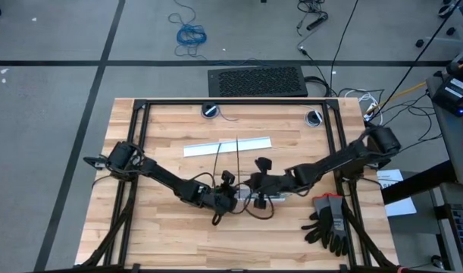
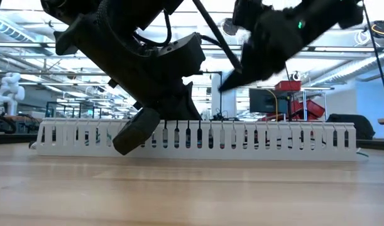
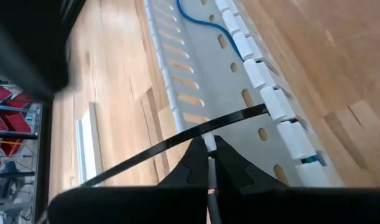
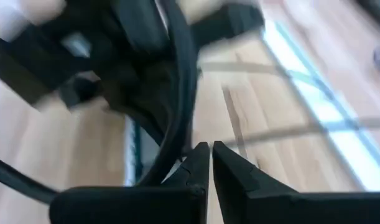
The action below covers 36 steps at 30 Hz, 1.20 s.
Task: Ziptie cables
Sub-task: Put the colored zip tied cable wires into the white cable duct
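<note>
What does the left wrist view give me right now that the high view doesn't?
Only the left wrist view: the left gripper shut on a ziptie, which crosses the white slotted strip's channel, with a thin blue wire lying inside it.

Only the high view: both arms meeting near the table's middle, the right gripper facing the left one, black gloves at the near right, a blue coiled cord on the floor.

Both: the white strip, the ziptie and the wooden tabletop.

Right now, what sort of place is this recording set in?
Probably a robotics lab or workshop: a wooden table inside a black frame, loose cables on the grey floor, and an open hall with monitors behind.
</note>
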### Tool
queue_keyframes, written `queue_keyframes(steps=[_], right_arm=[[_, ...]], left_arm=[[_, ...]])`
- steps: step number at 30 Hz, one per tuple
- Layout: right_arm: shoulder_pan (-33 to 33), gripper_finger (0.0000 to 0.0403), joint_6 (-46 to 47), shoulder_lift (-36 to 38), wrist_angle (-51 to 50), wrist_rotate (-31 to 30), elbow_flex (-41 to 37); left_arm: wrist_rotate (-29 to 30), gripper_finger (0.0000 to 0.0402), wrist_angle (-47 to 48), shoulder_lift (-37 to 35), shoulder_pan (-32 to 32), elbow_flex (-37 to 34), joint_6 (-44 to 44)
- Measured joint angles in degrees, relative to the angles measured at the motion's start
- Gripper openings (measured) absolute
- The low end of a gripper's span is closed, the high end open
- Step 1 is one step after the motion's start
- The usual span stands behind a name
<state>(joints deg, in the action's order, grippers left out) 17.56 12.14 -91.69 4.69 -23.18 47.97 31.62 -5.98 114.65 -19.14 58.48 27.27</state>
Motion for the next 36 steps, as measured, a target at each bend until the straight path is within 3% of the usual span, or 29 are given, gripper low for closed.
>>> queue_keyframes(steps=[9,15,24,31,36], right_arm=[[1.4,0.0002,-1.4,-5.6,7.3,2.6,0.0],[0.3,0.0,-1.4,-11.2,13.4,3.5,0.0],[-1.6,0.0,0.7,-14.6,11.8,4.4,0.4],[-1.8,0.0,4.2,-14.8,7.1,4.2,0.4],[-2.1,0.0,5.5,-14.9,6.2,3.9,0.2]], left_arm=[[-0.1,0.0004,0.0,0.0,0.1,0.0,0.0],[-2.3,0.0004,1.7,-0.1,0.4,0.0,-5.2],[-3.1,0.0004,5.5,-0.2,0.0,0.7,-7.5],[-4.3,0.0004,14.9,0.0,-0.3,5.7,-7.8],[-5.6,0.0008,22.1,0.1,-0.7,10.6,-13.5]])
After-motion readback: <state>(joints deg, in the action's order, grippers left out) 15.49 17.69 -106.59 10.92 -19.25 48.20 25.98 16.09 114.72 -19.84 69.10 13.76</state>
